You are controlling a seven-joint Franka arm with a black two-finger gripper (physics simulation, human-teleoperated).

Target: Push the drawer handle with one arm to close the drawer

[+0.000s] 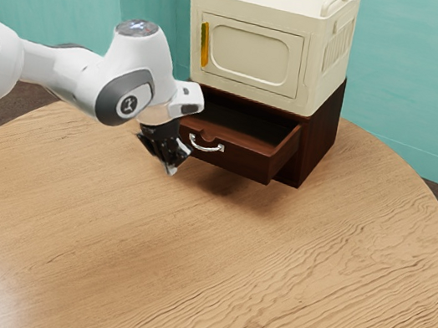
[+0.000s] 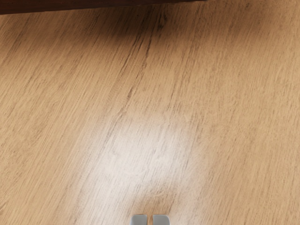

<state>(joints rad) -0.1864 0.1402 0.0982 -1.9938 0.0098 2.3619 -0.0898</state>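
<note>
The dark brown drawer (image 1: 241,161) stands pulled out of its cabinet (image 1: 320,139), with its inside visible from above. A curved silver handle (image 1: 206,145) sits on its front. My gripper (image 1: 170,170) points downward beside the handle, toward the exterior view's left, apart from it and holding nothing. In the wrist view the two grey fingertips of the gripper (image 2: 150,220) are close together, shut with a thin gap between them. A dark edge of the drawer (image 2: 93,4) crosses there, away from the fingertips.
A cream box (image 1: 252,47) with a yellow-handled door and two top rails rests on the cabinet. Both stand near the far edge of the round wooden table (image 1: 266,283). Teal walls rise behind them.
</note>
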